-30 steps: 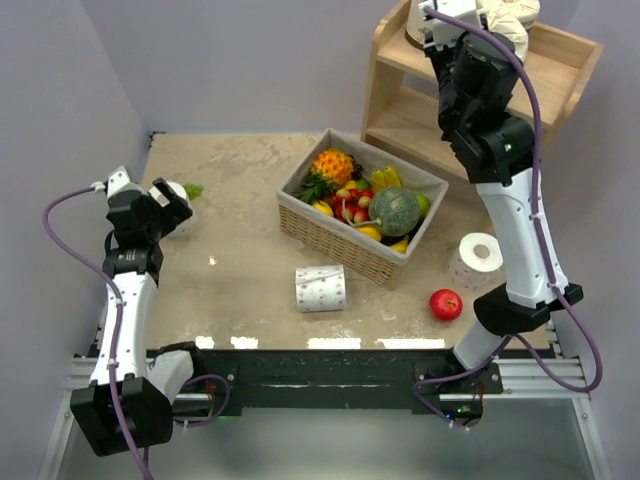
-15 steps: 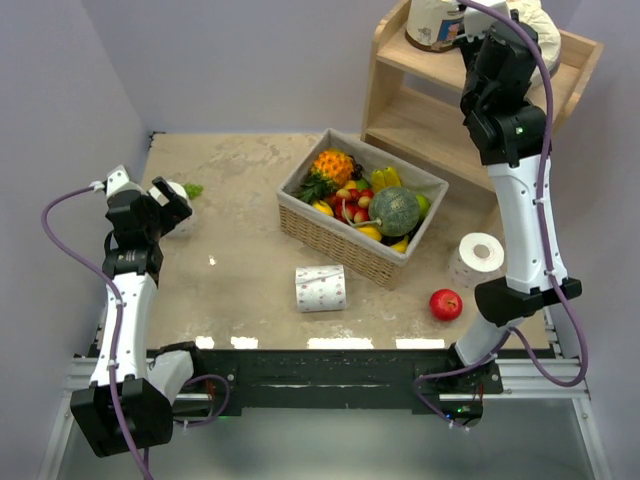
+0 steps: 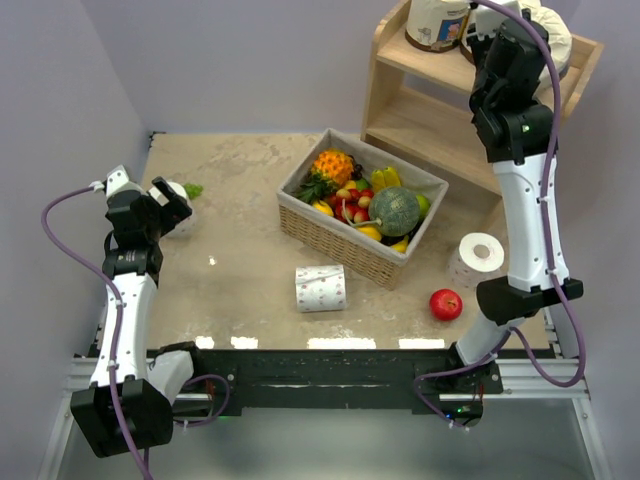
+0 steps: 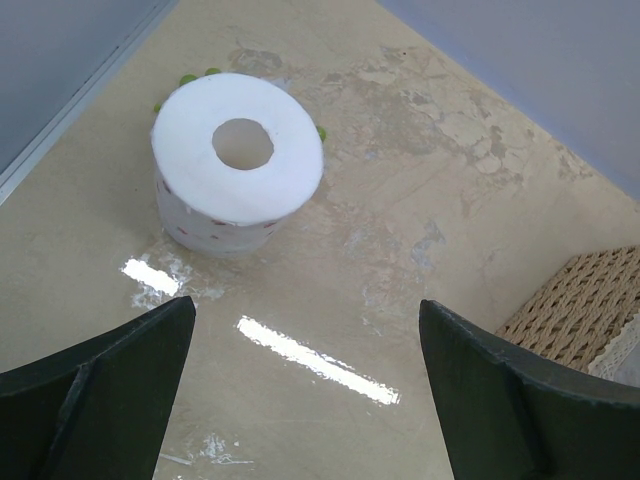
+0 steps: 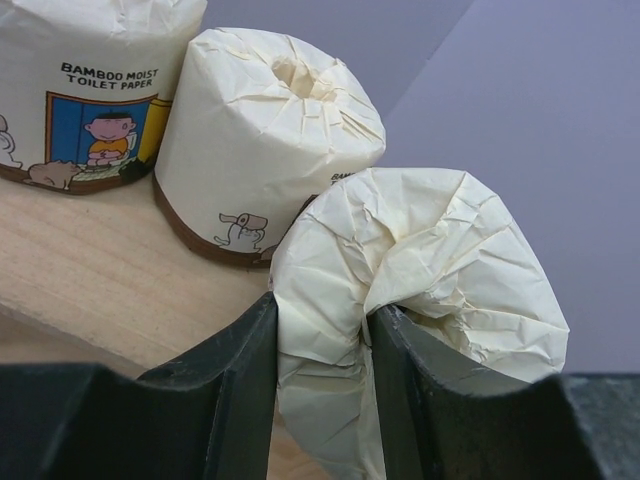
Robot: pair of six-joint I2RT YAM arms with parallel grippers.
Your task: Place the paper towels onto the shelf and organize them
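A: R gripper status?
B: Clamped on a cream wrapped roll, fingers pinching one side of its wall. Up at top tier of shelf, toward the right end.
A: Diff vs 1 s back?
B: Sat over left part of top tier then, hiding the printed roll. Swung right since, so printed roll now in plain view.
A: Other wrapped ones?
B: Printed roll upright at left on top board. Second wrapped roll upright just beside it, tight against the held one, prob. touching.
A: L gripper?
B: Wide open, nothing in it, hanging near a bare white roll standing on end at left of table. No change there.
A: Remaining bare ones?
B: Side-lying bare roll in front of wicker basket; upright bare roll by R arm, near red apple. Same spots as before.
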